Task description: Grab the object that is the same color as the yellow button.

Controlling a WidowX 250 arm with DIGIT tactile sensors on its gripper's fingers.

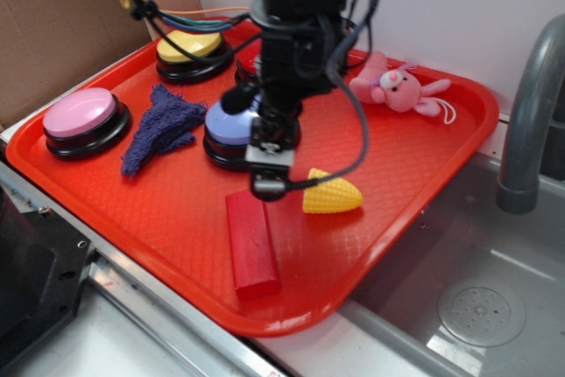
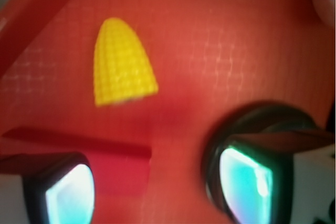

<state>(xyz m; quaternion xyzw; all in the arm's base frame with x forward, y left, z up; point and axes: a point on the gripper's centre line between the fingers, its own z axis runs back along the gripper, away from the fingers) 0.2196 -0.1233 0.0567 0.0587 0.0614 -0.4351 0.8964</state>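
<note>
I read these colours on the red, grid-textured tray (image 1: 424, 174): yellow ribbed corn piece (image 1: 332, 193), red block (image 1: 251, 242), yellow button (image 1: 189, 45) on black base, pink button (image 1: 80, 114), lavender-blue button (image 1: 228, 119), navy cloth (image 1: 159, 125), pink plush rabbit (image 1: 399, 86).

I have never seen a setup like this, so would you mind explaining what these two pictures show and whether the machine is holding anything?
The dark machine is a robot arm. The exterior view looks at it from outside; the wrist view comes from a camera on the arm, looking down past its gripper, whose two pads show at the bottom edge. The jaws stand apart and hold nothing.

Under the arm lies a red tray beside a sink. On the tray are four round push buttons: a yellow button, a pink one, a lavender-blue one and a red one mostly hidden behind the arm. There is also a dark blue cloth, a pink plush bunny, a red block and a yellow toy corn. The corn lies just beside the gripper, untouched.
</note>
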